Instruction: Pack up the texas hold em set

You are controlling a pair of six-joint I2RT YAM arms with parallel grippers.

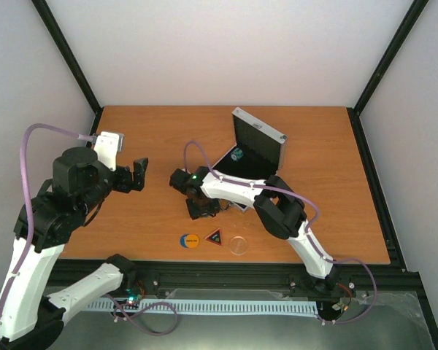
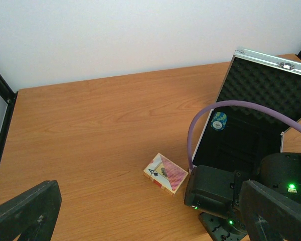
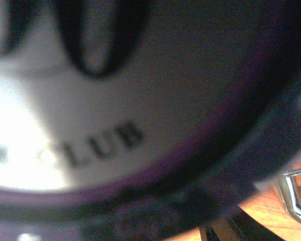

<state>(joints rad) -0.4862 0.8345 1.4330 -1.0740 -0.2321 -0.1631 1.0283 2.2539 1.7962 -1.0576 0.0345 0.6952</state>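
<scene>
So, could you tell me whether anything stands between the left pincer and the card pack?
Nothing visible does. Bare table lies between the left pincer and the card pack; the right arm sits close on the pack's far side, towards the open case.

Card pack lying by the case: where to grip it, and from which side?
Likely from straight above, pinching across its two long edges. The card pack lies flat on the table, so only its thin sides offer a grip.
</scene>
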